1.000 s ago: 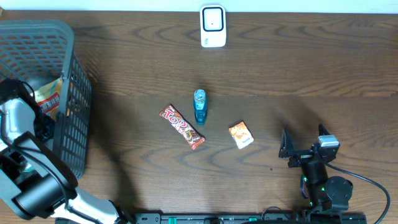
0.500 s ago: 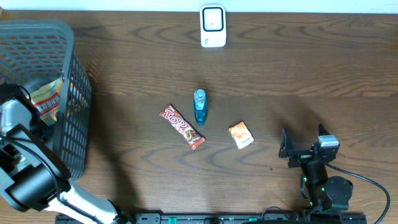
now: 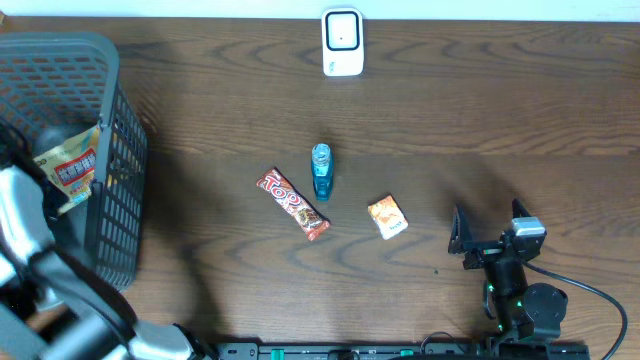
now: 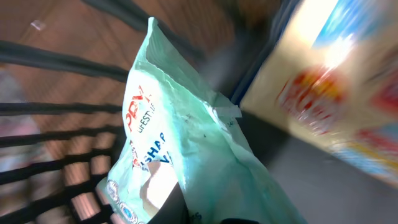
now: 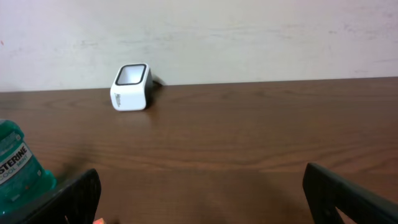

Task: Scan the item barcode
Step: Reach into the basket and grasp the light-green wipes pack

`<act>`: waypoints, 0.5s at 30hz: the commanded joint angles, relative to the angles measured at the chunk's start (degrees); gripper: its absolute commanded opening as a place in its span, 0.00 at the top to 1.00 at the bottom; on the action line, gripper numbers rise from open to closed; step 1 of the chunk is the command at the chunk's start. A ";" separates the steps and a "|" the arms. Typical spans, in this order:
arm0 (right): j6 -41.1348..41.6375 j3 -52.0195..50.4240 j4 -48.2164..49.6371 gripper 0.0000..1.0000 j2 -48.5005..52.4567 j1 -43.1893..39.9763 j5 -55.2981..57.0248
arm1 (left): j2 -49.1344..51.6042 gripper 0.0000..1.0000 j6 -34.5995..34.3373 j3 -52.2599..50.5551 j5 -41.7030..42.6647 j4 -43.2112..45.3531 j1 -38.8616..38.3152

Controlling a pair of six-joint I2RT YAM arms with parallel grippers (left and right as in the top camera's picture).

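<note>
Over the right part of the tabletop (image 3: 520, 120), about midway in depth, the right fingers (image 5: 348, 193) are seen spread wide with nothing between them, well apart from every item. On the left, the left arm (image 3: 30, 250) is reached into the wire basket (image 3: 115, 120), where its fingers are pressed together. They are mostly hidden in the left wrist view, but a mint-green pouch (image 4: 186, 143) is seen directly over them, sharp while the bars around it are blurred, so it is judged to be pinched by its lower end. The pouch's long axis is slanted from the fingers toward the upper left of that view, and a yellow packet (image 4: 336, 93) is seen just beside it in the basket. In the middle of the tabletop, a chocolate bar (image 3: 293, 205), a blue bottle (image 3: 320, 172) and a small orange packet (image 3: 387, 217) are laid near one another, untouched. At the far edge, about midway across, the white scanner (image 3: 342, 42) is stood. From the pouch the scanner is found to the right and away, well apart, with the basket wall between. A lift clear of the rim is therefore judged to be needed before the barcode can be presented. Where the barcode is printed cannot be told.
</note>
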 commanded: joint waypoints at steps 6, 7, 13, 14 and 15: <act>-0.50 -0.09 -0.24 0.01 0.00 0.24 -0.31 | -19.08 0.93 -4.46 1.64 8.00 2.73 0.17; -0.50 -0.09 -0.24 0.01 0.00 0.24 -0.31 | -21.18 0.93 -4.46 1.64 11.96 3.41 0.15; -0.50 -0.09 -0.24 0.01 0.00 0.24 -0.31 | -33.68 0.92 -4.66 1.64 37.20 9.88 -1.27; -0.50 -0.09 -0.24 0.01 0.00 0.24 -0.31 | -35.43 0.93 -4.66 1.64 39.87 10.75 -2.21; -0.50 -0.09 -0.24 0.01 0.00 0.24 -0.31 | -36.83 0.92 -4.66 1.64 41.70 11.41 -3.19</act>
